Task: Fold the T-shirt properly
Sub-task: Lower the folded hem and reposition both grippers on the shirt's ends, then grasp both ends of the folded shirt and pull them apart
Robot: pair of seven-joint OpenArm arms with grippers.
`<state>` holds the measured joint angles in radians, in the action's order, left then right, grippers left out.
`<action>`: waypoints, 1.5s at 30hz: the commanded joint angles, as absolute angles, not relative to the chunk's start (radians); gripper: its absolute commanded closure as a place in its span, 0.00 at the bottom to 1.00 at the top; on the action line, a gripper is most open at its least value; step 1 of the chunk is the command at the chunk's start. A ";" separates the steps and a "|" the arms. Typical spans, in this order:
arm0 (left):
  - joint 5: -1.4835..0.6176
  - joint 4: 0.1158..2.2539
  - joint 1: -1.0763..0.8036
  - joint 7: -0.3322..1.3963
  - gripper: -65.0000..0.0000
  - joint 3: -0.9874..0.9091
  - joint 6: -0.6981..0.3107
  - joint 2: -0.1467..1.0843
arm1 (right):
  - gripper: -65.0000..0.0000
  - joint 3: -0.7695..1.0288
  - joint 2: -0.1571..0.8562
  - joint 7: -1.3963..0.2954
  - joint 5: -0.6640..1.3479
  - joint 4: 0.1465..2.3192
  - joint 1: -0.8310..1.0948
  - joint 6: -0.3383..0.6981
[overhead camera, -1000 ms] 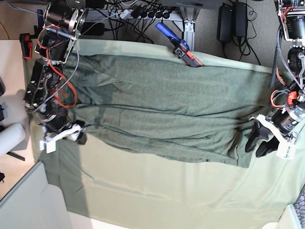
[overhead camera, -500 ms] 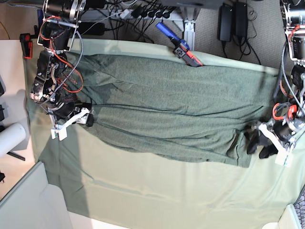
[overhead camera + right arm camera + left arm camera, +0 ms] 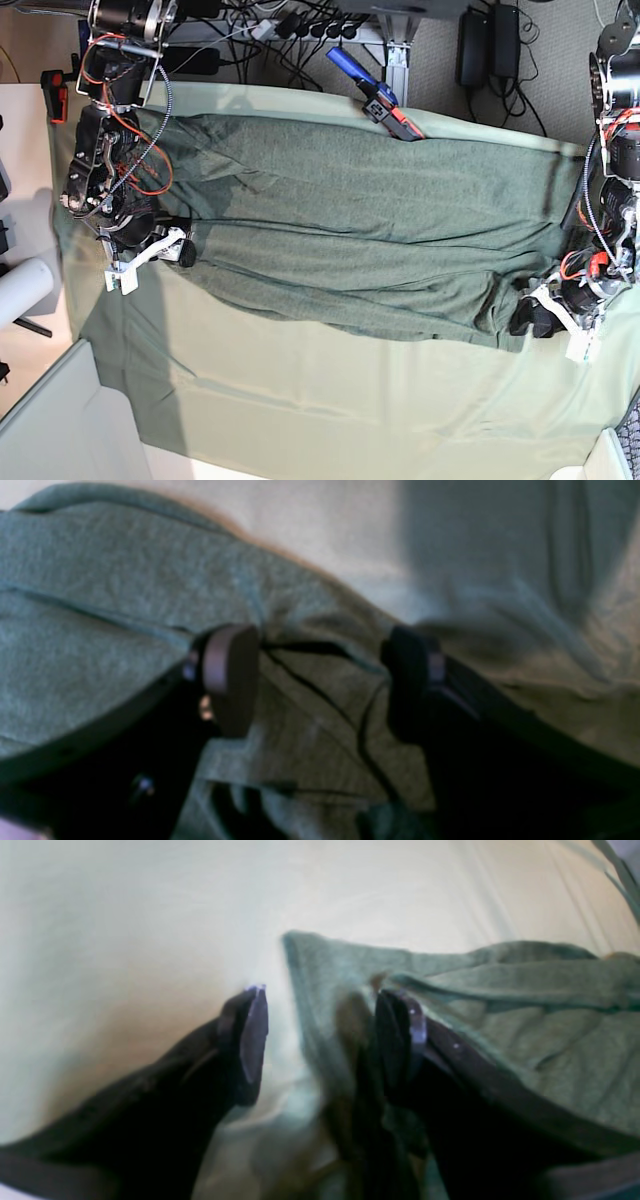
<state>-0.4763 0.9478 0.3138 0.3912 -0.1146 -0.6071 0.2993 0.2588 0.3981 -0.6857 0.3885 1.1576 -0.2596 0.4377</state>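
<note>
Robotics lab or test bench, not a home. Table (image 3: pixel 300 400) draped in a pale green cloth, set up as a work surface. Two robot arms mounted at opposite ends: one (image 3: pixel 110 150) with bare red wiring looped along its joints, the other (image 3: pixel 615 180) likewise showing exposed cables and motor housings. Behind the table, a metal frame (image 3: pixel 400 45) on grey carpet (image 3: pixel 545 100). A power strip (image 3: pixel 300 25) with many black plugs and tangled leads runs along it. Two black power bricks (image 3: pixel 490 45) lie on the floor. A blue-and-red tool (image 3: pixel 375 95) rests at the table's far edge.
</note>
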 commanded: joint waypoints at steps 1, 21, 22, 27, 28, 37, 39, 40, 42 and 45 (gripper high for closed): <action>-0.493 0.962 0.339 0.370 0.42 -0.106 -0.618 0.309 | 0.38 0.264 0.415 -0.670 0.400 1.171 -0.279 0.441; -0.346 0.962 0.355 0.265 1.00 -0.096 -0.649 0.308 | 1.00 0.264 0.419 -0.635 0.363 1.171 -0.326 0.441; -0.346 0.962 0.355 0.265 1.00 -0.096 -0.661 0.315 | 1.00 0.264 0.419 -0.635 0.362 1.171 -0.331 0.441; -0.332 0.962 0.355 0.265 1.00 -0.096 -0.698 0.339 | 1.00 0.264 0.421 -0.625 0.347 1.171 -0.343 0.442; -0.324 0.962 0.355 0.265 1.00 -0.096 -0.698 0.343 | 1.00 0.264 0.425 -0.624 0.348 1.171 -0.343 0.442; -0.340 0.968 0.353 0.246 1.00 -0.096 -0.698 0.412 | 1.00 0.264 0.492 -0.625 0.385 1.172 -0.342 0.442; -0.340 0.986 0.348 0.237 1.00 -0.096 -0.698 0.430 | 1.00 0.264 0.513 -0.626 0.400 1.172 -0.340 0.442; -0.340 0.998 0.346 0.234 1.00 -0.096 -0.698 0.436 | 1.00 0.264 0.523 -0.628 0.406 1.172 -0.337 0.442; -0.340 1.019 0.346 0.235 1.00 -0.096 -0.698 0.445 | 1.00 0.264 0.536 -0.628 0.416 1.172 -0.337 0.442; -0.339 1.061 0.346 0.236 1.00 -0.096 -0.698 0.449 | 1.00 0.264 0.547 -0.629 0.442 1.172 -0.337 0.443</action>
